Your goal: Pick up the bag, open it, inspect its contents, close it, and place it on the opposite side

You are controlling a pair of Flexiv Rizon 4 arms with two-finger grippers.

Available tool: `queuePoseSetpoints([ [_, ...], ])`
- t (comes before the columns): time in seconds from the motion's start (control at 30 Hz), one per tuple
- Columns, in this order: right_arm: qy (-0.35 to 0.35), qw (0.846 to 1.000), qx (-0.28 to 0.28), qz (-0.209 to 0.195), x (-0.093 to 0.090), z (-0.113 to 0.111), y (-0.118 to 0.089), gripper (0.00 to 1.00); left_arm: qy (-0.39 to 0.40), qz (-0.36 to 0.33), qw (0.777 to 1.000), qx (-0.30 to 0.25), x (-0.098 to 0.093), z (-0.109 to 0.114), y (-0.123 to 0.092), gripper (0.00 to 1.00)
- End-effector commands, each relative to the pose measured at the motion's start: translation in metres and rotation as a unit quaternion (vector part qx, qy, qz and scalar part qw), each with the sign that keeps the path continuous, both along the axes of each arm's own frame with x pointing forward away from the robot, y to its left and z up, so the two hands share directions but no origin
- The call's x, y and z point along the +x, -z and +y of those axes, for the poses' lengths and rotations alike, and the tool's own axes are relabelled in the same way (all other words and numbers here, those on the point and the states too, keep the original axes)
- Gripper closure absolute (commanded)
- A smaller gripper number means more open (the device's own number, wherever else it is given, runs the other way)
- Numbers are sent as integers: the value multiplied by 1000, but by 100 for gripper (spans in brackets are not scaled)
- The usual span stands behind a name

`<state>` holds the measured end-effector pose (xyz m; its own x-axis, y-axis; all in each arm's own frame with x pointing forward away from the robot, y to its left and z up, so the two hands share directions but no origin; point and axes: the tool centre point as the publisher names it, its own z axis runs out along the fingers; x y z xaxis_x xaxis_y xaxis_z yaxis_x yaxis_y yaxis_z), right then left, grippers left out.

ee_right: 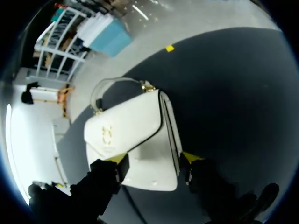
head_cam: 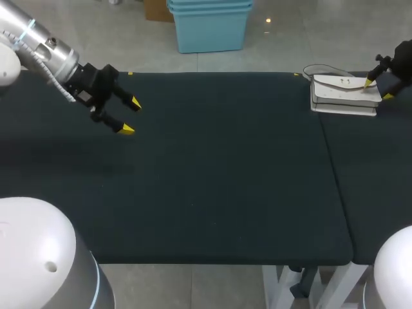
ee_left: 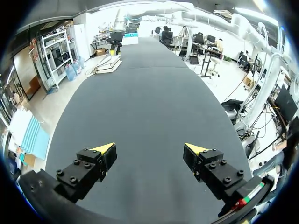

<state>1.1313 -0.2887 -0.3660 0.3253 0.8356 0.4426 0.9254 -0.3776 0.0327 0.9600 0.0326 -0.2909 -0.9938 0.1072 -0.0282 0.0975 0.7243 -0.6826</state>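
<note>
A dark surface (head_cam: 225, 180) fills most of the head view. The left arm (head_cam: 45, 51) comes in over its far left corner, and the left gripper (head_cam: 131, 116) hangs above the surface there, well apart from everything else. Its fingers stand wide apart, with only bare cloth between them in the left wrist view (ee_left: 150, 149).

The right arm (head_cam: 402, 61) shows only as a dark end at the far right edge. The right gripper (head_cam: 378, 89) is over the right end of the bag (head_cam: 341, 96), which lies flat at the far right of the surface, close to the far edge. In the right wrist view the fingers are apart and straddle the near end of the bag (ee_right: 131, 135). One yellow tip is over its flap and the other just beside its edge, and whether either touches the bag cannot be told.

The bag is white, with its flap down. A curved handle (ee_right: 112, 84) lies on the surface at its far end, and a small gold clasp (ee_right: 106, 135) sits on the flap.
</note>
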Motion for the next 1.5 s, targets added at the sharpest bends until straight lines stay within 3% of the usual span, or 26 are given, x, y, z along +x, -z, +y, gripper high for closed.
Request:
queuePoseSetpoints([
  [0.03,-11,1000,12,23,7,1,6,64,2,2,1000,-1,3,1,0,0],
  [0.07,-12,1000,14,25,7,2,7,69,2,2,1000,-1,3,1,0,0],
  [0.13,-13,999,18,27,6,5,9,100,2,2,1000,-1,3,1,0,0],
  [0.6,-27,997,64,18,0,22,11,100,2,2,1000,-1,3,1,0,0],
  [0.77,-48,994,93,0,-9,44,-1,100,2,2,1000,-1,3,1,0,0],
  [1.13,-115,986,121,-27,-44,105,-18,100,2,2,1000,-1,3,1,0,0],
  [1.5,-177,973,142,-37,-102,172,-24,100,2,2,1000,-1,3,1,0,0],
])
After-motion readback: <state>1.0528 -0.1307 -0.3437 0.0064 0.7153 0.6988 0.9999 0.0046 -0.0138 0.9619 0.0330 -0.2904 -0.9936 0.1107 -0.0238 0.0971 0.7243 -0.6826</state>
